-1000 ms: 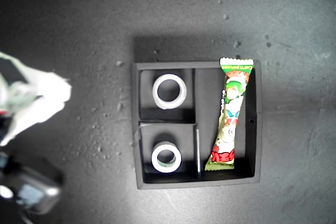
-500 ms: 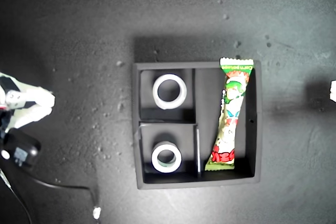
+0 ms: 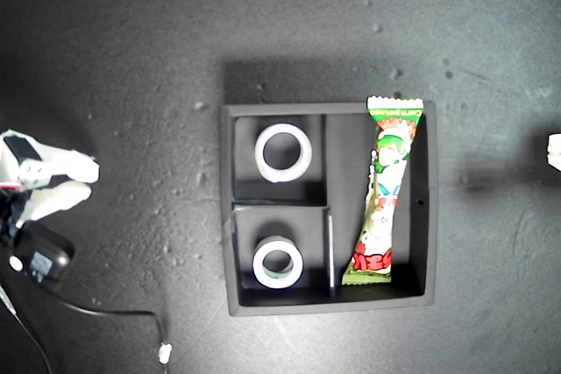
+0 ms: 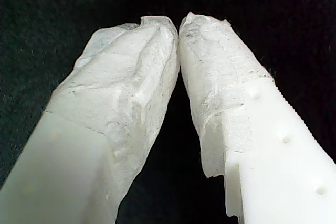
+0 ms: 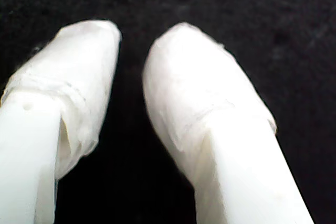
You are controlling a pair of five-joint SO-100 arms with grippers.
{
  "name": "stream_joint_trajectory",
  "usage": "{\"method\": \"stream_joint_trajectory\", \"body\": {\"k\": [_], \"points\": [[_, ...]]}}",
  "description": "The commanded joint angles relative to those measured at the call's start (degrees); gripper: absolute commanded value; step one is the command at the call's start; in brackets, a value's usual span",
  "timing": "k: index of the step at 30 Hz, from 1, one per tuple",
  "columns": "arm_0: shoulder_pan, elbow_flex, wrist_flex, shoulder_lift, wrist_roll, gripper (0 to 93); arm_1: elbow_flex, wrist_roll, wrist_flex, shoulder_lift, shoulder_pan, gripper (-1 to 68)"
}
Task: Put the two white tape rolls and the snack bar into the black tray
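Around the tray (image 3: 226,216), dark worktop (image 3: 123,59) lies bare but for a black device and its cable on the left. My first claw (image 4: 178,22) is pinched tip-to-tip, empty; my second claw (image 5: 131,38) narrowly parted, empty.

The black tray (image 3: 230,304) is matte on a dark grey, speckled surface (image 3: 123,59). 2 white tape rolls: the far one (image 3: 283,151) all white, the near one (image 3: 278,263) greenish inside. The snack bar (image 3: 383,194) is green and white with red lettering.
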Motion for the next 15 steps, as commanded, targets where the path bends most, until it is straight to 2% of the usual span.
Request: {"method": "stream_joint_trajectory", "body": {"k": [1,5,8,10,13,15], "points": [[-0.9,3.3,3.8,2.6,-0.3,4.1,0.7,-8.3,1.3,0.4,-0.4,-0.1],[-3.3,3.3,5.1,2.6,2.1,4.1,0.7,-19.1,1.8,0.4,-0.4,-0.1],[-4.2,3.3,5.1,2.6,3.2,4.1,0.7,-19.2,1.8,0.4,-0.1,-0.1],[-4.1,3.3,5.9,2.6,2.5,4.1,0.7,-19.2,1.8,0.4,0.0,-0.1],[-3.4,3.3,6.4,2.7,-3.3,4.1,0.7,-19.2,1.8,0.4,-0.4,-0.1],[-3.4,3.3,6.4,2.7,-3.4,4.1,0.7,-19.2,1.8,0.4,-0.4,-0.1]]}}
